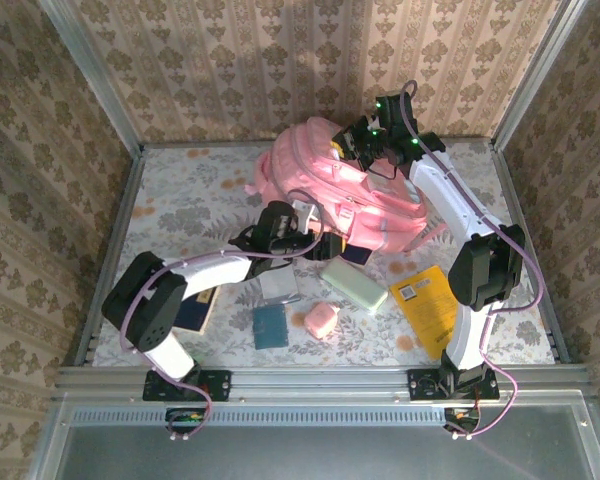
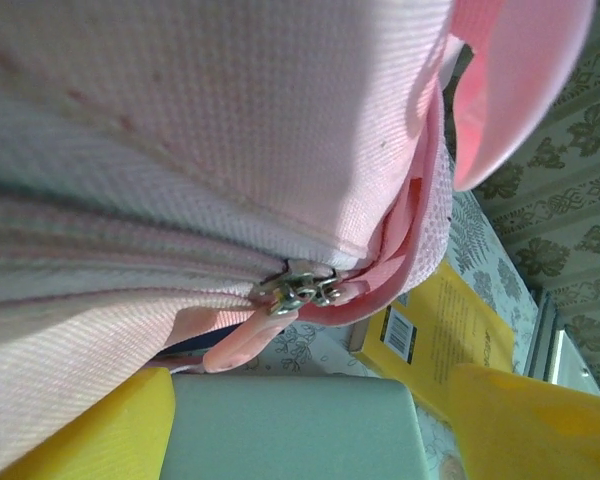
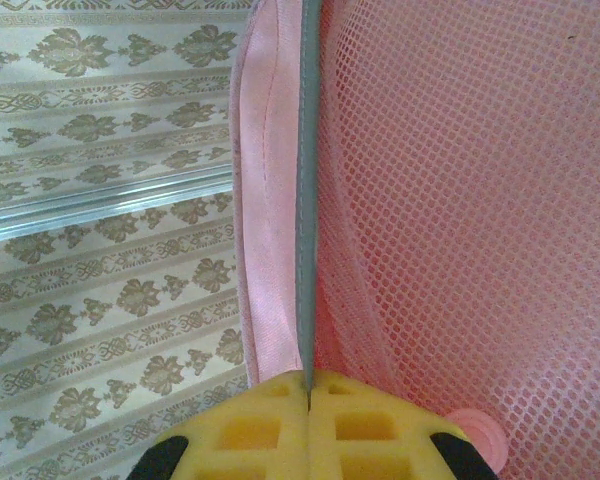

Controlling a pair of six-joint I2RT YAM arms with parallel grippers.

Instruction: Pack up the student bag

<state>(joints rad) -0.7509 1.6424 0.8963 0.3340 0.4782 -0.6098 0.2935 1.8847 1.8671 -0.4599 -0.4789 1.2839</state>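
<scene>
**A:** What do we see nearest us on the tabletop (image 1: 180,215)?

**B:** Along the near edge we have a dark blue book (image 1: 195,312) under the left arm. Next to it come a small blue square pad (image 1: 270,326) and a small pink pouch (image 1: 322,321). Off to the right lies a yellow book (image 1: 427,305). Just behind those we find a pale grey flat box (image 1: 278,284) and a pale green case (image 1: 356,286).

**A:** Does any of it stand in the way?

**B:** The case does, a little. It lies between the left claw (image 1: 305,222) and the yellow book. From the left wrist we see it in the gap between the yellow fingers (image 2: 90,430), with a sliver of tabletop showing beside one of them. That claw is released, its fingers spread wide, and we see nothing clamped in it.

**A:** And the student bag (image 1: 330,190)?

**B:** It lies across the middle and far part of the tabletop, just beyond the left claw. Its metal zipper pulls (image 2: 300,288) sit right ahead of those fingers. At the bag's far end we find the right claw (image 3: 308,385). It is clenched on the bag's grey edging (image 3: 307,200), which runs between a pink binding (image 3: 268,200) and pink mesh (image 3: 460,220).
</scene>
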